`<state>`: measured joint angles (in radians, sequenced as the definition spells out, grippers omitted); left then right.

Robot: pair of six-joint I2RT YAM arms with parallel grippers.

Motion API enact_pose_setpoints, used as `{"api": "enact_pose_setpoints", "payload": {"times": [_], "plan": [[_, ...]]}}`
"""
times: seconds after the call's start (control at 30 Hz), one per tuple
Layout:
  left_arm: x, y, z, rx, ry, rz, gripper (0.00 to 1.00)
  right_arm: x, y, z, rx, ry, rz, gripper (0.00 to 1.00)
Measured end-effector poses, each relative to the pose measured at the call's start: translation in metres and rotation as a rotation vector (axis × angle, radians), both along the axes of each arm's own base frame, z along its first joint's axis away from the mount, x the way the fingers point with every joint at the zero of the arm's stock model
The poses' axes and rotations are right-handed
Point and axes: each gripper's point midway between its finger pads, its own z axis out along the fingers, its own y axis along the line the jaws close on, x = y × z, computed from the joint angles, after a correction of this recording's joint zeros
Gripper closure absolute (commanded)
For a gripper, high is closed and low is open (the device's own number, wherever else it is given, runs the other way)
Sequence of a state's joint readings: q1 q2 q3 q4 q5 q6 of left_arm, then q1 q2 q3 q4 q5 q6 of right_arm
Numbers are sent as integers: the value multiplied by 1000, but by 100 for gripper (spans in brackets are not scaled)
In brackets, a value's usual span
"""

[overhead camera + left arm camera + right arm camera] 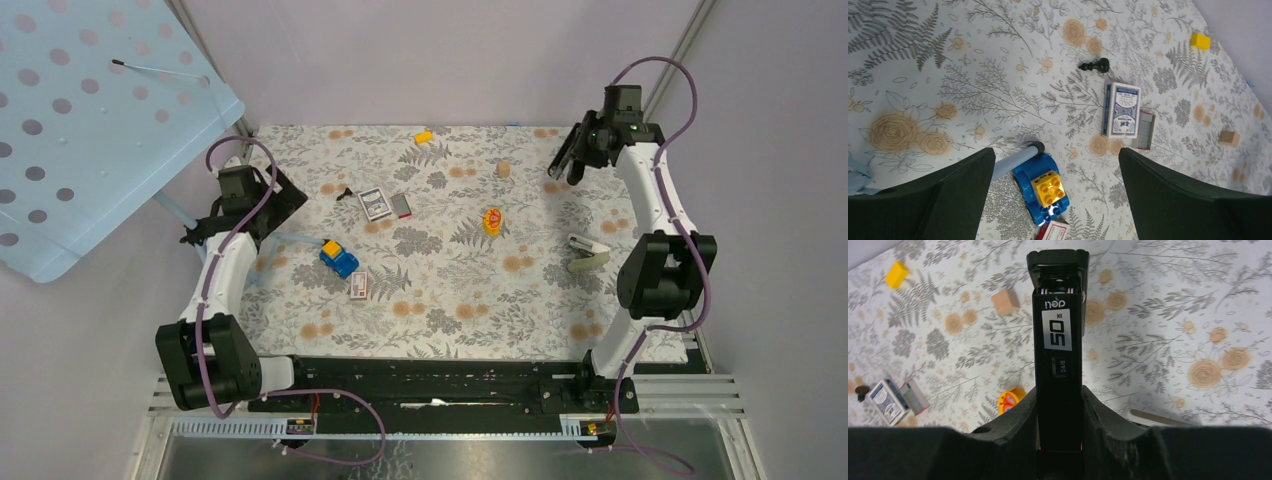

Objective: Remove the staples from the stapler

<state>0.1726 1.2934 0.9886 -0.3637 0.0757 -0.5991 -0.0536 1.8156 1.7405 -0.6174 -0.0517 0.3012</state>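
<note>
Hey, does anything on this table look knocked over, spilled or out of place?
The black chess piece lies toppled on its side near the blue-patterned box. Nothing looks spilled or broken. The stapler is not lying among the other items; it is clamped in the right pincer.

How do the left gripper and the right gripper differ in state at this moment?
The left gripper is open and holds nothing; the right gripper is shut on the black stapler. The left gripper hangs near the left edge of the table; the right gripper is near the far right corner of the table. Both are black.
</note>
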Motion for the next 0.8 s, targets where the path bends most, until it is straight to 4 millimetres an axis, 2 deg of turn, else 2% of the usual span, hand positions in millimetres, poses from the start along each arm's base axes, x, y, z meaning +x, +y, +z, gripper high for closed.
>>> {"api": "enact_pose_setpoints", "payload": {"times": [0.1,0.23,0.37,0.53,0.63,0.8], "plan": [[-1,-8,6,-9,-23,-40,1,-4,25,8,10,-16,52,100],[-2,-29,26,29,-96,-123,2,-14,76,21,18,-44,162,100],[-4,-87,38,61,-153,-303,1,-31,131,27,48,-65,293,100],[-15,-170,54,86,-280,-544,1,-71,192,22,164,-66,479,100],[-33,-198,57,84,-390,-635,1,-96,213,14,248,-58,570,100],[-53,-218,47,106,-479,-741,2,-135,224,-4,344,-42,654,100]]}}
